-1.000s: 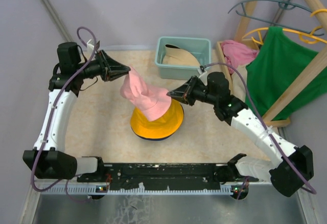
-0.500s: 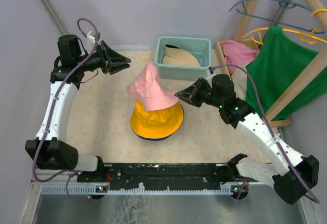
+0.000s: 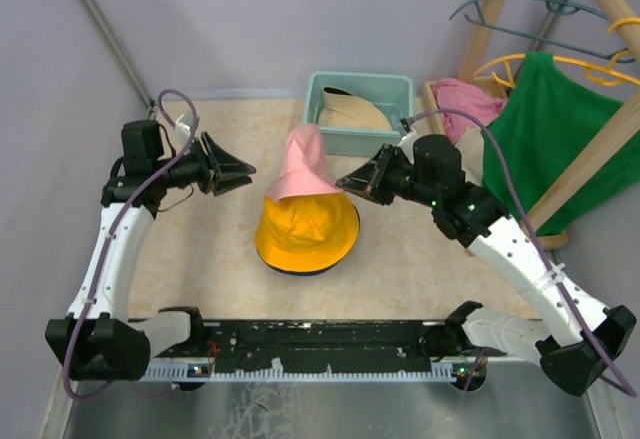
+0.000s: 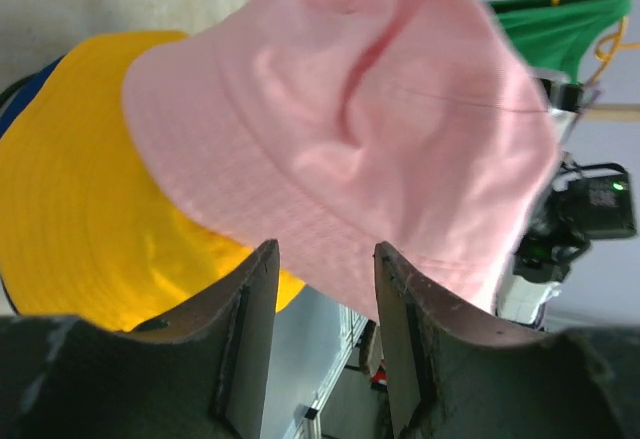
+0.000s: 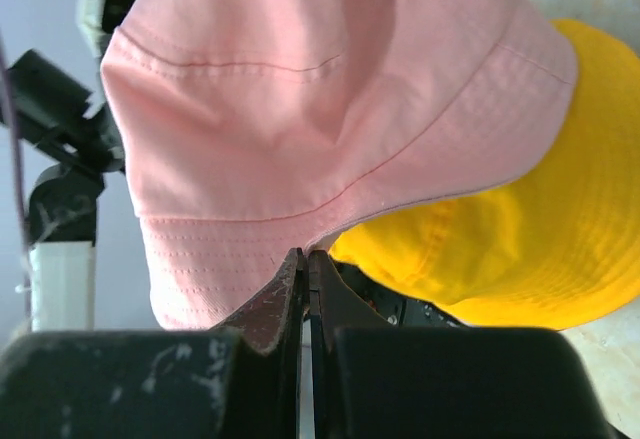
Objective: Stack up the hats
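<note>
top external — beige speckled table (image 3: 200, 259), grey walls (image 3: 250, 19) — pink hat (image 3: 305, 164) held

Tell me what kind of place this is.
Probably a robot test bench staged as a clothes corner: two arms bolted along the table's near edge, a wooden rack with hangers and a green shirt, a teal bin holding a beige hat, bare grey walls.

The left arm (image 3: 105, 259) and right arm (image 3: 525, 259) are showing white tubes and black joints. A purple cable (image 3: 176, 93) is running along each. The left gripper (image 3: 250, 171) and right gripper (image 3: 343, 181) are looking dark and pointed, maybe with scratched fingers (image 4: 250, 339).
</note>
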{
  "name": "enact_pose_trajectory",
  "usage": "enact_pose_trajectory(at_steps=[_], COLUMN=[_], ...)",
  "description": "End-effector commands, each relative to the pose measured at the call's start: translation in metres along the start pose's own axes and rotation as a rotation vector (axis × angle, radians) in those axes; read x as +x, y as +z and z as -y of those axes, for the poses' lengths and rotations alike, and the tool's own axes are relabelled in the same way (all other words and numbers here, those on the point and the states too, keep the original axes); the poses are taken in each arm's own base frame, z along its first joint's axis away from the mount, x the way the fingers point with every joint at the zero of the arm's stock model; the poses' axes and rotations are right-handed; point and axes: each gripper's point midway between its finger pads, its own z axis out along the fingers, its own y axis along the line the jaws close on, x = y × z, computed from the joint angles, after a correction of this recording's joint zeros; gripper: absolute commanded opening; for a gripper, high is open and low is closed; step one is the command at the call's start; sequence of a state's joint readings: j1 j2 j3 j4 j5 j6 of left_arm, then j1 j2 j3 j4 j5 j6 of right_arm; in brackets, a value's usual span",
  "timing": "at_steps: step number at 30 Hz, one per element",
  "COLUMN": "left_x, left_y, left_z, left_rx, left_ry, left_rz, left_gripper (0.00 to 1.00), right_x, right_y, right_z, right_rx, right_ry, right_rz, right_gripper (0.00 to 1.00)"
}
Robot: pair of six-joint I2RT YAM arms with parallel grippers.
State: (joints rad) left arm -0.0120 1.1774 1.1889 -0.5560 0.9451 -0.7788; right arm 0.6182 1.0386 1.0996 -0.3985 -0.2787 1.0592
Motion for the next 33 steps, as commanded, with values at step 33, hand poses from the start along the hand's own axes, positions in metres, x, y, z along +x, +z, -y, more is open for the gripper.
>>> enact_pose_trajectory(at_steps=[33], left_x=[0.049], left_y=[-0.063], left_z=[0.072], left_rx=[0.263], left_ry=[-0.544], left_rz=[0.176], left_gripper=[0.64], right_x=[0.016], right_y=[0.013], right_z=[-0.034], right_rx=[-0.025], right_ry=[-0.183], right_rz=[-0.016], right_gripper=[0.00])
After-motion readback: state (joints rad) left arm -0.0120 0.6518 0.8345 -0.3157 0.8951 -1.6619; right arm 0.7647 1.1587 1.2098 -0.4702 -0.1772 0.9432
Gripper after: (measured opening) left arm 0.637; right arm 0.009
